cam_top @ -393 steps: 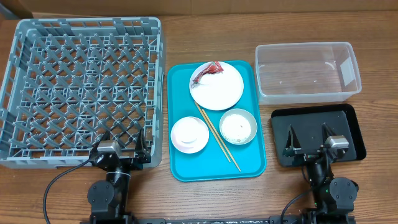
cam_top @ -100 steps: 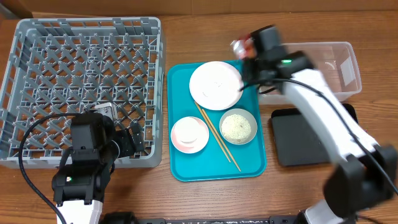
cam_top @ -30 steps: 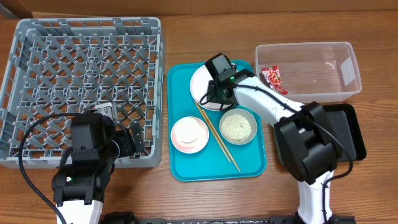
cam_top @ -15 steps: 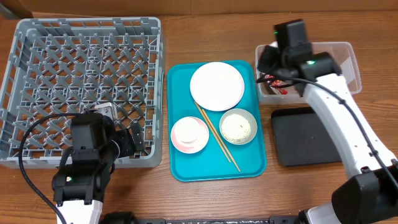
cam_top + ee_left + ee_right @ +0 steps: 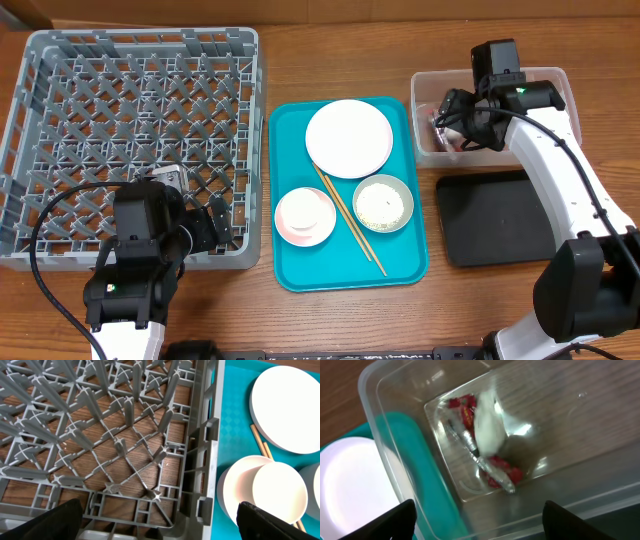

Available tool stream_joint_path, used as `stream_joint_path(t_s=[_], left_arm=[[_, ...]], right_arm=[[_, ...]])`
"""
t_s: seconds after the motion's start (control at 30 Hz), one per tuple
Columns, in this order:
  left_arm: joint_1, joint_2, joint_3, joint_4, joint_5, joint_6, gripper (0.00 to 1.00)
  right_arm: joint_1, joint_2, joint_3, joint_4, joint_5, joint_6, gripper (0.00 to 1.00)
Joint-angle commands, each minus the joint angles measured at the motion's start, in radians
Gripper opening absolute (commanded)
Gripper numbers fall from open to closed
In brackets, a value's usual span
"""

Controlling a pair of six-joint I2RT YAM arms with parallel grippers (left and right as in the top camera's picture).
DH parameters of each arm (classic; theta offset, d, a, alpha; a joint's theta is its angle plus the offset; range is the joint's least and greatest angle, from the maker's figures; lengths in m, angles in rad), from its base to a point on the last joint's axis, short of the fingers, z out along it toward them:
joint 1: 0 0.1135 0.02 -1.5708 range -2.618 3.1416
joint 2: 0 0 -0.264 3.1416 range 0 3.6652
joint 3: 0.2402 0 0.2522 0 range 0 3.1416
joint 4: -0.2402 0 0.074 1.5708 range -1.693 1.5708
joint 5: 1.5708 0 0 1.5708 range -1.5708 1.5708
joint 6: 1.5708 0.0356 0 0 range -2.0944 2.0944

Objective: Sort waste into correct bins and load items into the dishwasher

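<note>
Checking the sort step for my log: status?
Left end effector open, over rack corner. Right end effector open above clear tub; foil wrapper lies inside, ungripped. Nothing blocking the tub.

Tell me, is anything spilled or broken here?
Nothing really stands out. The rice is all inside its bowl, none on the teal tray. The chopsticks lie slanted across that tray, and the crumpled wrapper lies in the clear tub.
</note>
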Motion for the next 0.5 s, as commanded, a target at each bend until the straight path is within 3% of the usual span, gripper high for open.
stream_joint_path(t_s=[0.0, 0.23, 0.47], left_arm=[[-0.013, 0.003, 0.023, 0.005, -0.010, -0.007, 1.00], [-0.013, 0.003, 0.023, 0.005, -0.010, -0.007, 1.00], [-0.013, 0.003, 0.023, 0.004, -0.010, -0.007, 1.00]], right_arm=[[0.006, -0.072, 0.005, -0.006, -0.041, -0.040, 0.83], [0.079, -0.135, 0.004, -0.116, -0.248, -0.092, 0.78], [0.287, -0.130, -0.040, -0.190, -0.143, -0.088, 0.75]])
